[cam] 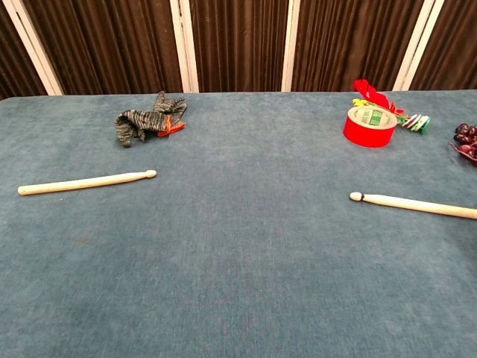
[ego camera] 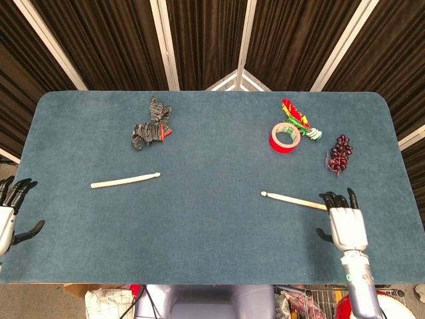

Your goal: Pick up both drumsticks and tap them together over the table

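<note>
Two pale wooden drumsticks lie flat on the blue table. The left drumstick point(ego camera: 125, 180) point(cam: 87, 181) rests at mid-left, tip pointing right. The right drumstick point(ego camera: 292, 199) point(cam: 414, 203) lies at mid-right, tip pointing left. My right hand point(ego camera: 346, 222) hovers with fingers spread, its fingertips point(ego camera: 335, 199) over the butt end of the right drumstick, holding nothing. My left hand point(ego camera: 9, 212) is at the table's left edge, fingers apart and empty, far from the left drumstick. Neither hand shows in the chest view.
A grey striped knitted glove point(ego camera: 150, 127) point(cam: 145, 120) lies at the back left. A red tape roll point(ego camera: 285, 137) point(cam: 370, 124), a colourful clip bundle point(ego camera: 298, 119) and a dark grape bunch point(ego camera: 340, 153) point(cam: 466, 139) sit at the back right.
</note>
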`<action>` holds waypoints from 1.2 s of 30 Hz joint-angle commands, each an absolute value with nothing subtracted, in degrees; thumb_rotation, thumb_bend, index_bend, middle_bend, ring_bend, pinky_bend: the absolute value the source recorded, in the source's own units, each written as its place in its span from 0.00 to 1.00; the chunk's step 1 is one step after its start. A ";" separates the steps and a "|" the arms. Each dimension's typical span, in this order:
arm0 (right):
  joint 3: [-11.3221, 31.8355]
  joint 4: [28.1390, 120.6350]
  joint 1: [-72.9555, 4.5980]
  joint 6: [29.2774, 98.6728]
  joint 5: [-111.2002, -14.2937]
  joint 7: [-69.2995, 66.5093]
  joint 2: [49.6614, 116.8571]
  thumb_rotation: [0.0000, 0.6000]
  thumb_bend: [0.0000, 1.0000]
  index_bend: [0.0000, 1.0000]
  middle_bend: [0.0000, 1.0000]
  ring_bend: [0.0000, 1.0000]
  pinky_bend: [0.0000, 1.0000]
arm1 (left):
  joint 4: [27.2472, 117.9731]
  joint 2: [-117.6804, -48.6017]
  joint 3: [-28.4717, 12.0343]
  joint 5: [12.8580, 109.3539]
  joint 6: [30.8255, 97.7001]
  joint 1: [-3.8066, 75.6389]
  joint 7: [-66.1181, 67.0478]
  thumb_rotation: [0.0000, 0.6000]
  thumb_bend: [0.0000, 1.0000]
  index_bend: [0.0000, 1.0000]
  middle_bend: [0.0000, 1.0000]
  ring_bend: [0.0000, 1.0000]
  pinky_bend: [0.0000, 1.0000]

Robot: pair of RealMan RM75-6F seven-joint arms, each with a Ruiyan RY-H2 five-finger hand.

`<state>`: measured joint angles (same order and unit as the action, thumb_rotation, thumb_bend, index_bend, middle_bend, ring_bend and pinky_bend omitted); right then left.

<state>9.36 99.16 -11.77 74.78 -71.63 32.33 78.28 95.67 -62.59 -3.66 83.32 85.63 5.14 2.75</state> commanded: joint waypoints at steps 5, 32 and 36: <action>13.30 97.12 -17.38 68.55 -61.68 37.84 81.64 1.00 0.19 0.24 0.23 0.23 0.04 | 95.66 -62.56 -3.74 83.18 85.63 5.10 2.64 1.00 0.32 0.16 0.13 0.00 0.00; 14.27 84.98 -25.41 67.14 -48.52 45.18 90.36 1.00 0.19 0.38 0.44 0.33 0.04 | 95.49 -62.66 -3.91 82.57 85.34 5.06 3.10 1.00 0.32 0.16 0.12 0.00 0.00; 14.29 84.24 -26.09 67.50 -47.53 45.89 91.01 1.00 0.19 0.38 0.46 0.35 0.04 | 95.44 -62.64 -3.86 82.63 85.27 5.07 3.12 1.00 0.32 0.17 0.12 0.00 0.00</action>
<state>14.30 84.40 -25.94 67.45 -47.72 45.74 90.88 95.44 -62.64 -3.86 82.62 85.27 5.07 3.12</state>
